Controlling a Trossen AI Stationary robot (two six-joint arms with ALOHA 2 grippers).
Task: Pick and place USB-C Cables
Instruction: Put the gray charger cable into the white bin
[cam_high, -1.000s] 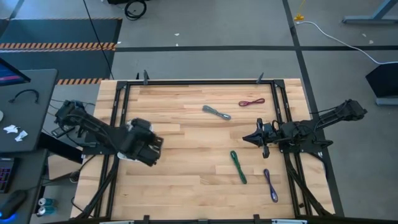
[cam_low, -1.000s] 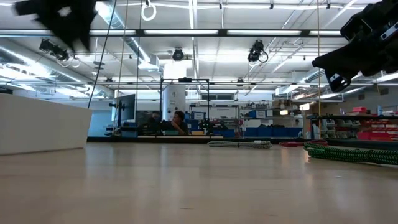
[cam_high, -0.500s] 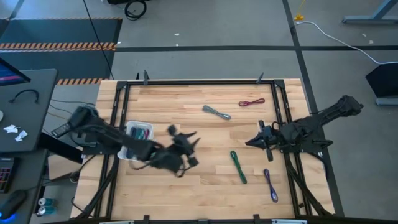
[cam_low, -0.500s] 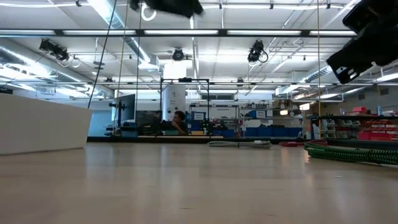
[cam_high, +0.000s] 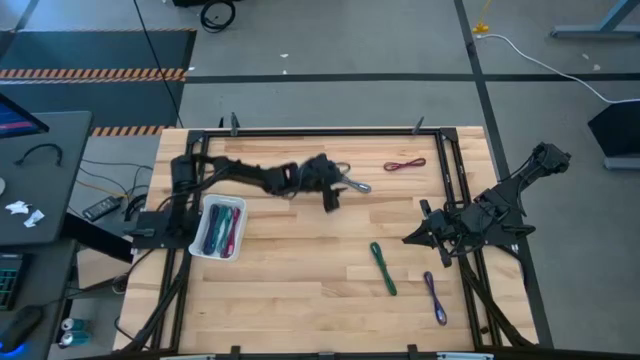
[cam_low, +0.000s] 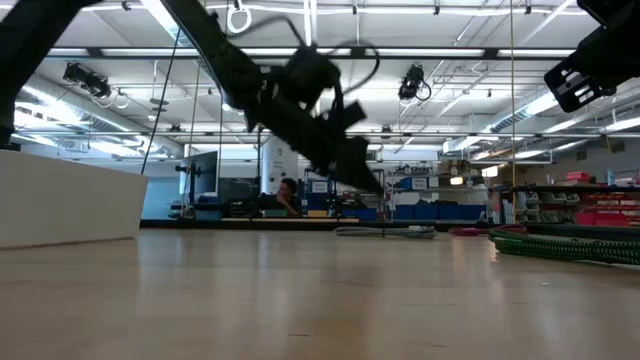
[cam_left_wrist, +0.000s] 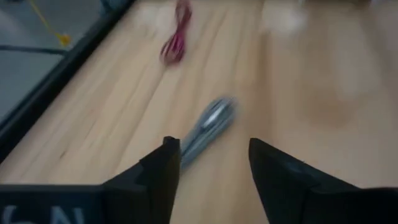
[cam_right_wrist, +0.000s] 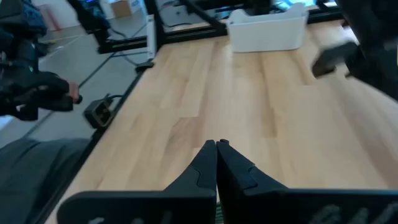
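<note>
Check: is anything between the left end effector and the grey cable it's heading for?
Nothing visible. The left end effector is open just short of the grey cable, with only bare table between them. The maroon cable lies beyond.

Worktop (cam_high: 300, 290) — near half: open wood between the white tray (cam_high: 201, 243) and the green cable (cam_high: 383, 268), nothing in the path. Far half: left arm stretched across it, its left end effector (cam_high: 334, 190) spread just short of the grey cable (cam_high: 352, 182). Right edge — right end effector (cam_high: 408, 240), fingers together, beside the green and purple cable (cam_high: 434, 297).
</note>
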